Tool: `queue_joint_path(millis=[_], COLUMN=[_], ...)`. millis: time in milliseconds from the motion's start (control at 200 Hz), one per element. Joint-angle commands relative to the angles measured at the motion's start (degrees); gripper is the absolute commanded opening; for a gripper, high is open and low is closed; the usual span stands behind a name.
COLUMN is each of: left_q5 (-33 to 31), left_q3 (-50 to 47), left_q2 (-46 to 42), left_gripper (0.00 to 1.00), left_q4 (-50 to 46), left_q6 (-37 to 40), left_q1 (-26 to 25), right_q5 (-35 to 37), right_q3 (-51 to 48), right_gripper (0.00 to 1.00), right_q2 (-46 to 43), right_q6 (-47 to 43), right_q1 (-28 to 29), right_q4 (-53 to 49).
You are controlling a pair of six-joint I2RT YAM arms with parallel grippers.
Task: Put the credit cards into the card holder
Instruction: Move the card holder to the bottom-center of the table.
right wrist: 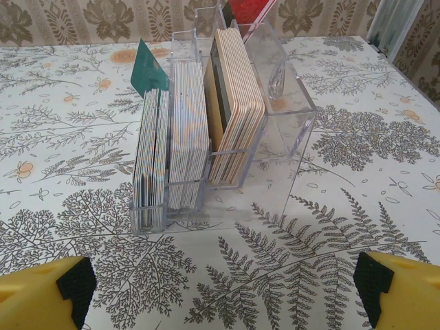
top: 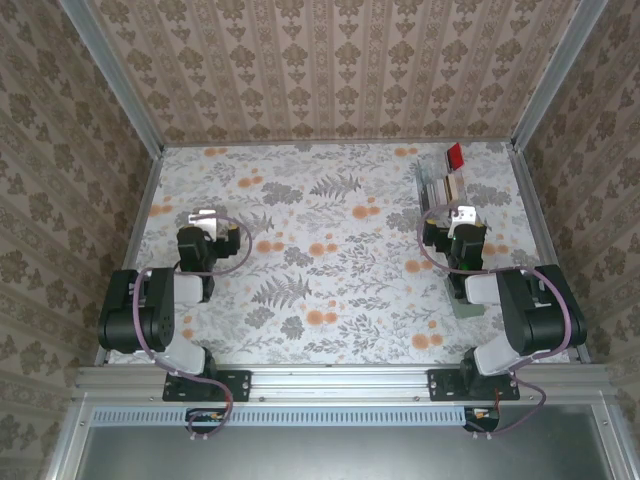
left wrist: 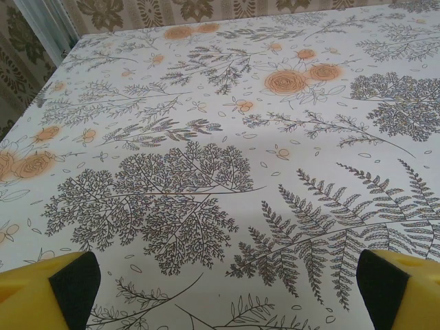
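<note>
At the near edge of the table (top: 330, 290), I see both arms folded back over their bases. Just beyond the right base, the card holder (top: 468, 308) lies flat near the table's right side. It is a sage-green sliver, mostly hidden under the right arm (top: 530, 310), so I cannot tell whether it is open or folded.

Further in, the left gripper (left wrist: 227, 285) hangs over bare floral tabletop with its yellow fingers (left wrist: 69, 282) spread wide and nothing between them. It is on the left half of the table, well apart from everything I need.

The right gripper (right wrist: 223, 289) is also spread wide and empty. It is pointed at the clear tray (right wrist: 292, 130), which stands near its fingertips but does not touch them.

The credit cards (right wrist: 237, 113) stand on edge inside that tray, packed in side-by-side stacks. The right-hand stack is tan and beige, with a dark card against its left face, and the stacks to its left are paler. One green card (right wrist: 148, 69) pokes up above the leftmost stack.

At the tray's far end is a red end piece (right wrist: 244, 10), and the patterned back wall (top: 330, 70) rises beyond it.
</note>
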Motion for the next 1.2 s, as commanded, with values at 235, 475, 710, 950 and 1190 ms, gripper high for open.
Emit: queue_joint_path(millis=[235, 475, 710, 950, 1190], left_q5=[1.0, 1.4, -0.1, -2.2, 19.9], left_q3=[1.2, -1.8, -4.8, 7.0, 13.1], left_q2=[-0.5, -1.7, -12.8, -31.3, -27.6], left_gripper=[1.0, 1.0, 1.0, 1.0, 1.0], left_q4=[-0.1, 4.3, -1.0, -34.9, -43.1], left_q6=[0.5, 1.9, -0.2, -23.3, -37.9], left_q1=[0.5, -0.4, -0.3, 0.5, -1.0], right_q5=[-1.1, -2.8, 0.1, 5.2, -13.0], right_q3=[1.1, 1.4, 5.0, 26.9, 21.7], right_gripper=[1.0, 1.0, 1.0, 1.0, 0.73], right_q2=[0.0, -1.5, -12.0, -18.2, -21.9], right_q6=[0.3, -0.9, 2.8, 23.8, 34.4], right_q1=[0.0, 0.3, 0.5, -1.0, -12.6], right_q4=[0.6, -1.1, -18.7, -73.7, -79.4])
